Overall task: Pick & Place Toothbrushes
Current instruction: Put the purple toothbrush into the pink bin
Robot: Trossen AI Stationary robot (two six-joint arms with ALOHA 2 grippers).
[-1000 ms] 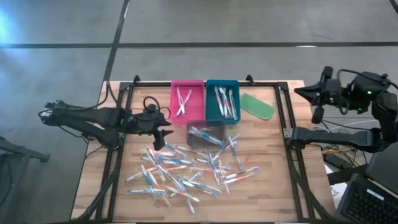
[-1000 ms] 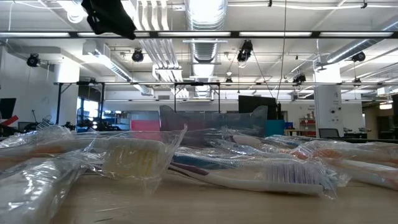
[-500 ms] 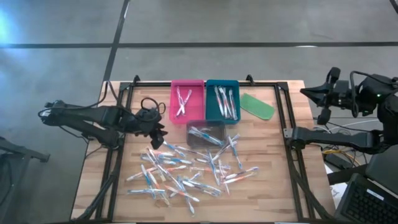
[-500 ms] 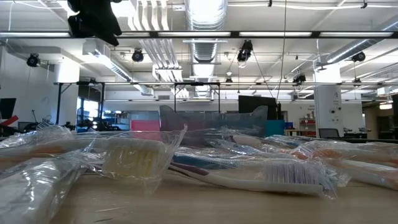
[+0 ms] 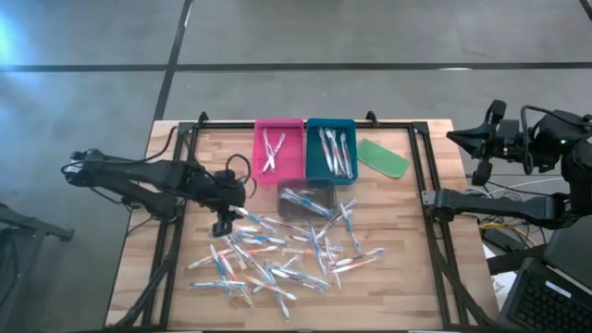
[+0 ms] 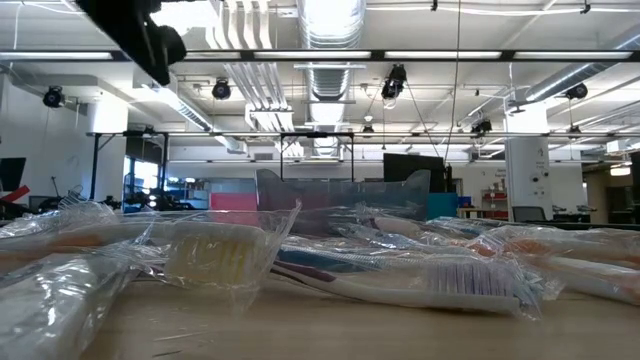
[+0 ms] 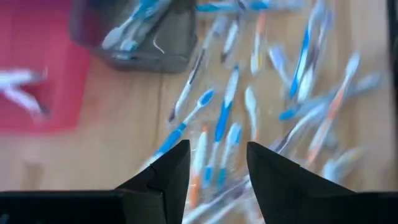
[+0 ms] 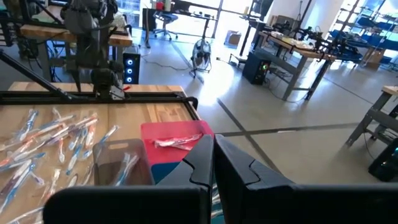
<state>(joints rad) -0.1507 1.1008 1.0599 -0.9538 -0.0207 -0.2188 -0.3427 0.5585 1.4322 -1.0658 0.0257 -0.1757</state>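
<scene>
High view. Left pincer (image 5: pixel 225 222): left of frame centre, over the upper-left edge of the toothbrushes (image 5: pixel 277 252); fingers spread, nothing between them. Right pincer (image 5: pixel 480 154): far right of the frame, off the table (image 5: pixel 407 287), pressed together, empty. Toothbrushes: a loose scatter on the wooden table in the lower middle of the frame, slim whitish sticks with blue, orange and pink accents. More lie in the pink tray (image 5: pixel 278 148), the teal tray (image 5: pixel 331 150) and the clear tray (image 5: pixel 306 198) at upper centre. Green oblong piece (image 5: pixel 382 156): right of the teal tray.

Low view. Toothbrushes (image 6: pixel 400 280) in crinkled clear wrappers fill the lower half; one purple-white bristle head at lower right. A dark arm part (image 6: pixel 130 30) shows at upper left.

Left wrist view. Left pincer (image 7: pixel 217 168) at bottom centre, fingers (image 7: pixel 168 171) apart, a gap between them, gripping nothing; blurred blue and orange toothbrushes (image 7: pixel 261 93) on wood beyond; clear tray (image 7: pixel 137 37) at upper left.

Right wrist view. Right pincer (image 8: pixel 213 155) shut tight, bottom centre; toothbrushes (image 8: pixel 50 140) at left on the table.
</scene>
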